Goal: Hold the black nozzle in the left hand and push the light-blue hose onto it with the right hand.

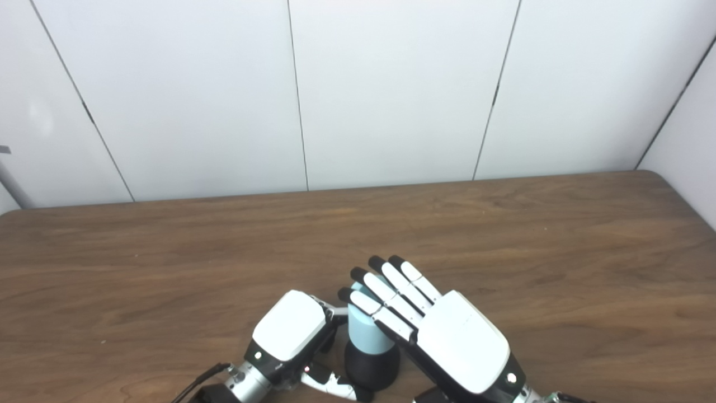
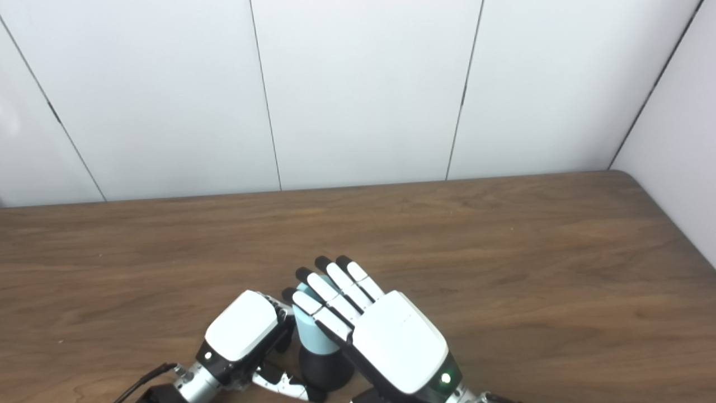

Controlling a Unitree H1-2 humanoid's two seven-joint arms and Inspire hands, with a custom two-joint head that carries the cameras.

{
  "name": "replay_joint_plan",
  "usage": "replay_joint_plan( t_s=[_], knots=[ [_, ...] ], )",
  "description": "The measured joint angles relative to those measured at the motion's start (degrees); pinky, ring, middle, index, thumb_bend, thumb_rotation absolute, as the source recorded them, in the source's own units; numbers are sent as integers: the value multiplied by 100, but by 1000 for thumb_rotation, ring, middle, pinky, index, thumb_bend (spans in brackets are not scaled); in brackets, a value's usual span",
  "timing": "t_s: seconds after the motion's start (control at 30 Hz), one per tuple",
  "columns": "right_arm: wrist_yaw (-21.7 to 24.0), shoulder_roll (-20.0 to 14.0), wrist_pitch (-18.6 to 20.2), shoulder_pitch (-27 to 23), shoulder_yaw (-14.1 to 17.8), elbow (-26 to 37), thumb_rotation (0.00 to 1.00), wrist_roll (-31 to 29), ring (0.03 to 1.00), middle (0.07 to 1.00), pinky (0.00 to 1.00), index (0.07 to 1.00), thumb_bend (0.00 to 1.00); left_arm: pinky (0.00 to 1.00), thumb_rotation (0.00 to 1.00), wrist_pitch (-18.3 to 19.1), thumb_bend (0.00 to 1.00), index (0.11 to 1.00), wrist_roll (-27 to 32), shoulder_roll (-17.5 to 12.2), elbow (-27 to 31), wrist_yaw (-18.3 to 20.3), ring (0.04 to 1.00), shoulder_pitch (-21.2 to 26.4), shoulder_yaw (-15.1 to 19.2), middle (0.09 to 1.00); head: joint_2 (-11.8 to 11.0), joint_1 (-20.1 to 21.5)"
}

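Observation:
A short light-blue hose (image 1: 363,336) stands upright on the black nozzle (image 1: 372,366) near the table's front edge, its lower end seated in the nozzle. My left hand (image 1: 291,333) is at the nozzle's left, fingers curled behind it and thumb in front, so it grips the black base. My right hand (image 1: 436,330) comes in from the right with straight fingers (image 1: 386,288) lying flat across the top and right side of the hose. It is open and grasps nothing. The hose's top rim is partly hidden under those fingers.
The wooden table (image 1: 503,235) stretches bare to the white panel wall behind. Its right back corner is rounded, close to the side wall. A black cable (image 1: 198,380) trails from my left wrist.

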State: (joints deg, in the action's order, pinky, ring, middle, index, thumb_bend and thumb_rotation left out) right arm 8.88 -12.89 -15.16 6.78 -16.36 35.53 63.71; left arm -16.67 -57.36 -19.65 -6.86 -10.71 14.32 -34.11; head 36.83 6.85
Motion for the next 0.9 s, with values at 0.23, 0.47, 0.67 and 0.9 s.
replay_joint_plan(
  t_s=[0.23,0.47,0.67,0.9],
  knots=[
    [-357,109,-172,25,74,-114,651,-71,854,849,811,804,689,120,38,-3,515,479,0,0,-2,-3,175,6,-6,254,0,0],
    [-2209,446,-731,143,332,-795,623,-175,749,789,615,747,661,133,39,0,515,481,1,-1,-5,1,192,16,-16,279,18,18],
    [-2625,467,-776,126,498,-901,678,-178,845,864,780,845,656,120,38,-1,515,481,1,-1,-6,0,178,16,-15,261,9,9],
    [-2697,463,-776,109,572,-1017,746,-181,926,937,905,931,655,117,38,1,515,481,4,-1,-6,4,176,16,-16,260,0,9]
  ],
)
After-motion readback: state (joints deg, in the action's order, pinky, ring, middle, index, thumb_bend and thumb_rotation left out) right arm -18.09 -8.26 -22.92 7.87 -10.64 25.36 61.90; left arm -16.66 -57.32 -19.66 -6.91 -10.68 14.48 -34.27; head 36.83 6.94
